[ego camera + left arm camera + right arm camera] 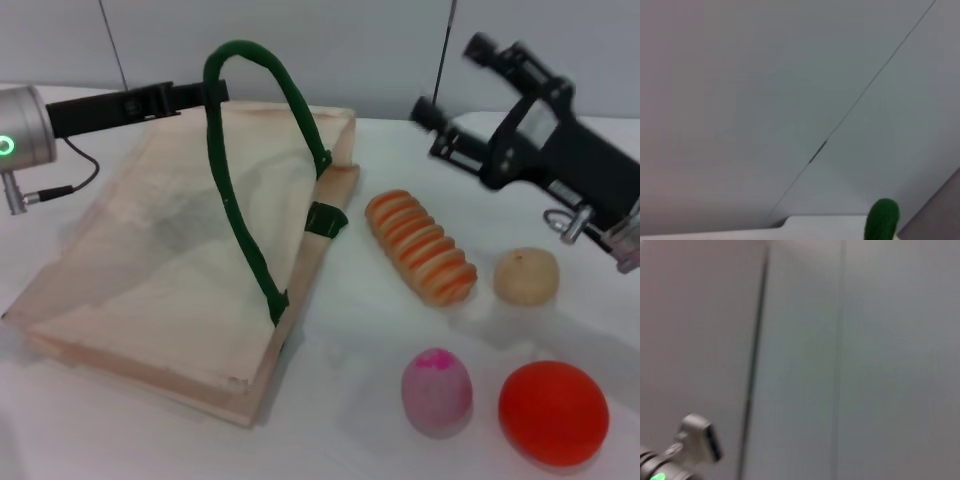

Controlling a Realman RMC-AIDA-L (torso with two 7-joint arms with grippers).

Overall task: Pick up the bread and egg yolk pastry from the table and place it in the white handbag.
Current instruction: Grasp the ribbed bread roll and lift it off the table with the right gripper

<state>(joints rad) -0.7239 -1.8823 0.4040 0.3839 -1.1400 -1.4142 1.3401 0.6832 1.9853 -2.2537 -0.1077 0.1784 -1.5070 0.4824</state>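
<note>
The white handbag (170, 270) lies flat on the table at the left. One dark green handle (240, 190) arches up from it. My left gripper (205, 93) is shut on the top of that handle and holds it raised; a green bit of the handle shows in the left wrist view (882, 220). The striped orange and cream bread (420, 247) lies right of the bag. The round beige egg yolk pastry (527, 276) sits just right of the bread. My right gripper (452, 78) is open and empty in the air, above and behind the bread and pastry.
A pink-topped egg shape (437, 392) and a bigger orange-red ball (553, 412) sit near the table's front right. A second green handle strap (326, 220) lies at the bag's right edge. The right wrist view shows only the wall and part of the left arm (695, 445).
</note>
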